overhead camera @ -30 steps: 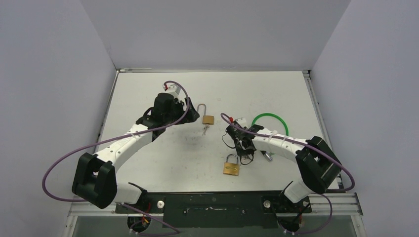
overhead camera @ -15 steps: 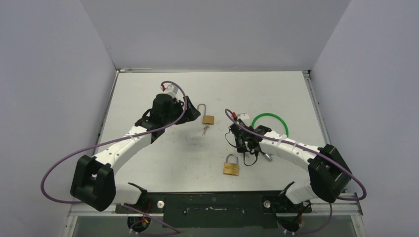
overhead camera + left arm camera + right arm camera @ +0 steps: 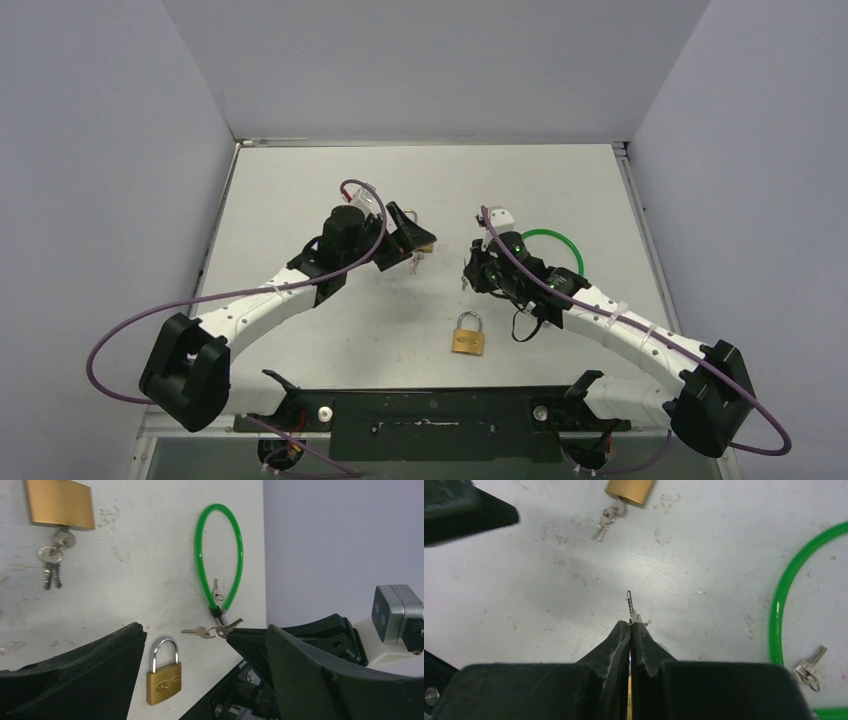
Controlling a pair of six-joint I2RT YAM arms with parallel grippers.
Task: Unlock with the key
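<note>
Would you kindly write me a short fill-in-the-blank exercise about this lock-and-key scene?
1. The right gripper is shut on a ____.
2. The left gripper stands ____ near a brass padlock.
3. The cable loop on the table is coloured ____.
Missing words: key; open; green.

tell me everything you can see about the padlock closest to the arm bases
The near padlock has a brass-coloured body with a stamped emblem and a silver shackle, both legs seated, apparently locked. It lies flat on the white table, shackle pointing away from the bases. No key shows in it, and only the table touches it.
</note>
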